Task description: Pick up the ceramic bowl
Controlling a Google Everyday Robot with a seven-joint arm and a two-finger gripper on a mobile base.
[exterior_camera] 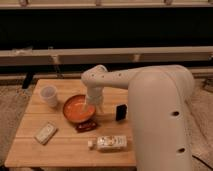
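Observation:
The ceramic bowl (76,108) is round, shallow and orange-red with a glossy orange inside. It sits on the wooden table (70,142), left of centre. My white arm reaches from the right and bends down over the bowl. The gripper (91,105) is at the bowl's right rim, pointing down. The arm's wrist hides the rim's right side.
A small translucent white cup (49,95) stands left of the bowl. A flat packet (45,133) lies at the front left. A dark red bar (86,126) lies just in front of the bowl. A white bottle (110,143) lies at the front. A small black object (121,112) stands right of the gripper.

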